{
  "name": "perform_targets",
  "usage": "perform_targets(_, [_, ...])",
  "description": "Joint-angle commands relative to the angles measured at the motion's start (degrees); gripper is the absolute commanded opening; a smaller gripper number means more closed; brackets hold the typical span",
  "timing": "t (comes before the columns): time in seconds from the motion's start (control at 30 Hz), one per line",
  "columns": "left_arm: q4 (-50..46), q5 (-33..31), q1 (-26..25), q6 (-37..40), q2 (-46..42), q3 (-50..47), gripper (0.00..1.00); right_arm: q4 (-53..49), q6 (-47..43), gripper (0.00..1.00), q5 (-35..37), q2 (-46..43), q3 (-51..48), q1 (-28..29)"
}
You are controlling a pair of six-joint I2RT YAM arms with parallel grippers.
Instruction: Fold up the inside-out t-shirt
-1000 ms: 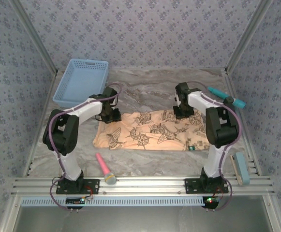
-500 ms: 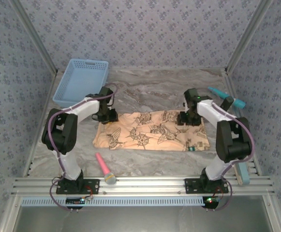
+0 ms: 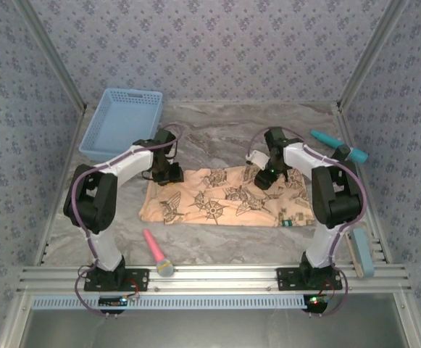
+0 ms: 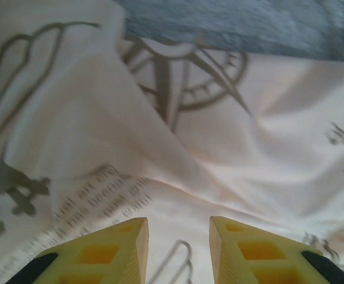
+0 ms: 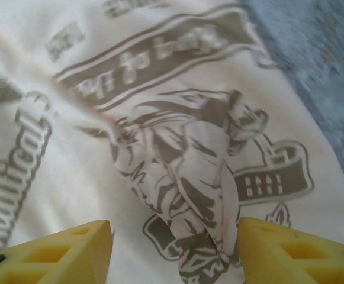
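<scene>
The inside-out t-shirt (image 3: 224, 197) lies folded into a long band across the middle of the table, peach with dark emblems. My left gripper (image 3: 168, 174) is at its far left corner. In the left wrist view the left gripper (image 4: 179, 228) is open, its yellow fingers (image 4: 124, 248) a little apart over pale cloth (image 4: 219, 148) that rises in a fold ahead. My right gripper (image 3: 266, 177) is at the shirt's far edge, right of centre. In the right wrist view the right gripper (image 5: 174, 236) stands wide open, with a raised crumpled fold of the printed cloth (image 5: 183, 171) between the fingers.
A blue basket (image 3: 123, 119) stands at the back left. A pink tool (image 3: 156, 250) lies near the front edge, a teal one (image 3: 338, 146) at the back right, and a brush (image 3: 361, 252) by the right rail. Grey marbled table (image 3: 217, 138) shows beyond the shirt.
My right gripper has opened and let go of the cloth; it swung out to the right and came back to the shirt's far edge. The left gripper has hardly moved.
</scene>
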Motion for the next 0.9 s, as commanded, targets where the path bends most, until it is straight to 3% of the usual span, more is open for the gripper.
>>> perform_targets(0.0, [0.61,-0.4,0.47,0.89,2.12,2.1,0.33,0.96,-17.85,0.55,-1.01,0.04,-0.24,0.37])
perform_targets(0.13, [0.76,-0.9,1.32,1.51,4.58,2.58,0.33,3.97,-24.52,0.26,1.71,0.38,-2.5,0.5])
perform_targets(0.2, [1.03,-1.05,2.01,1.33,5.31,2.48,0.33,4.72,-27.09,0.19,2.04,-0.91,-3.68,0.46])
perform_targets(0.3, [1.2,-1.1,2.92,1.39,6.26,2.15,0.33,6.47,-30.22,0.2,1.42,-3.44,-6.01,0.09])
perform_targets(0.4, [0.83,-1.21,3.41,1.59,6.85,2.23,0.33,7.81,-31.94,0.38,2.07,-4.78,-7.73,-0.78])
perform_targets(0.5, [0.56,-1.26,3.6,2.08,7.43,2.82,0.33,11.69,-33.96,0.45,2.45,-5.92,-9.98,-1.13])
perform_targets(0.6, [0.44,-0.97,3.6,2.12,7.99,3.2,0.33,14.38,-34.59,0.41,3.87,-5.69,-10.74,-0.89])
perform_targets(0.7, [0.62,-0.33,3.6,1.88,8.19,3.2,0.33,17.88,-35.7,0.29,3.95,-6.47,-13.34,-0.61])
perform_targets(0.87, [0.71,-0.39,3.6,1.95,7.75,2.43,0.33,18.39,-36.06,0.28,4.52,-7.1,-14.06,-0.64])
